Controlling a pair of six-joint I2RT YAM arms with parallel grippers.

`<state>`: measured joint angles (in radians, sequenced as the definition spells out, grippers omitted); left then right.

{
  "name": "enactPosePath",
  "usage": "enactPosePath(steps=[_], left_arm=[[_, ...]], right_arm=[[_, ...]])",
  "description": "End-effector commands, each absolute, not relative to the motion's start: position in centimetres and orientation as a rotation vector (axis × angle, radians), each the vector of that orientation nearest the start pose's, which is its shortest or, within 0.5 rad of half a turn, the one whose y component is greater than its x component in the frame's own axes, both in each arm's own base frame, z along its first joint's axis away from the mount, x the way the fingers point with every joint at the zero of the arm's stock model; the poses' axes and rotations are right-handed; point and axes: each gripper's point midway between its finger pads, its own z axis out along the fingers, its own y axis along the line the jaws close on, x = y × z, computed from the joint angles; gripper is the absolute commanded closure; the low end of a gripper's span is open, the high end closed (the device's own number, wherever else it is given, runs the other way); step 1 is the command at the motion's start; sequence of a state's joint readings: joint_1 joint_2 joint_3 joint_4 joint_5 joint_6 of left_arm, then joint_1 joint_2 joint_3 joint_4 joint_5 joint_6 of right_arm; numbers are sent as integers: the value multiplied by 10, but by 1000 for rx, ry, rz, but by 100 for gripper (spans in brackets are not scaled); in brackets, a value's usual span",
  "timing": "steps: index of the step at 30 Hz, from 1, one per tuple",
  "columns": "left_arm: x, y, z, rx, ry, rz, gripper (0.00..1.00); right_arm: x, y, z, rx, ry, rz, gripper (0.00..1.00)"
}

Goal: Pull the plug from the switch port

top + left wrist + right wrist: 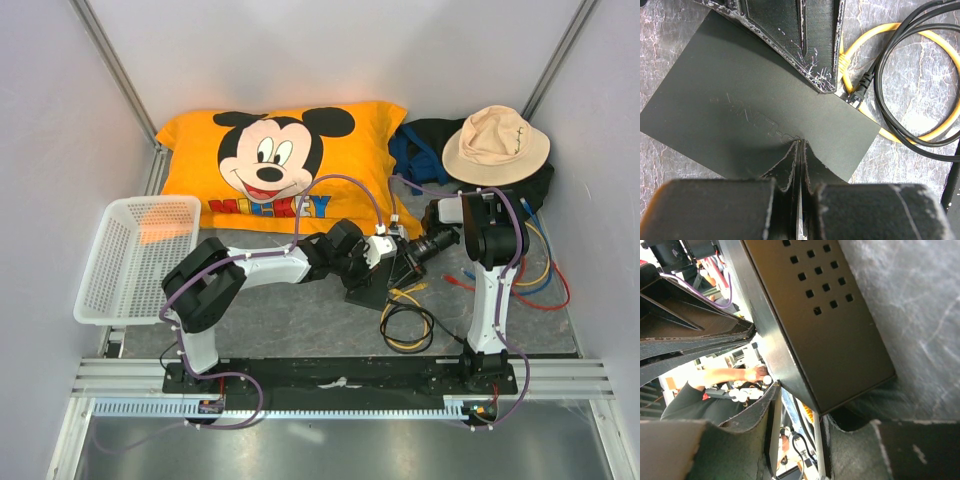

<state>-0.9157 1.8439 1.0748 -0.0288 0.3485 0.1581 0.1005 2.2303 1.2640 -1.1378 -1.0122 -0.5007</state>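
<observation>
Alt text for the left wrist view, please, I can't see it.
The shut left gripper sits over a flat black switch lying on the grey table. The right gripper is at its far edge, beside a looped yellow cable and a black cable.

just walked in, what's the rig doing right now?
The left gripper is shut, its tips pressing on top of the black switch to hold it down. The right gripper has its jaws apart just off one end of the switch. A yellow cable and a black cable lie beside it. Whether a plug is seated isn't clear.
</observation>
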Motion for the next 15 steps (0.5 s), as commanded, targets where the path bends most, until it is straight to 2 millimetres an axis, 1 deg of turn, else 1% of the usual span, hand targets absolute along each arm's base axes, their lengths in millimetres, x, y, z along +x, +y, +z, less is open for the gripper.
enactPosePath(steps=[1, 8, 15], left_arm=[[208, -322, -33, 1533, 2278, -525, 98], [208, -322, -33, 1529, 2279, -529, 98], [209, -322, -33, 1532, 2274, -524, 98]], right_arm=[[237, 156, -25, -575, 2946, 1525, 64], [234, 150, -25, -570, 3007, 1476, 56], [231, 148, -24, -578, 3024, 1471, 56]])
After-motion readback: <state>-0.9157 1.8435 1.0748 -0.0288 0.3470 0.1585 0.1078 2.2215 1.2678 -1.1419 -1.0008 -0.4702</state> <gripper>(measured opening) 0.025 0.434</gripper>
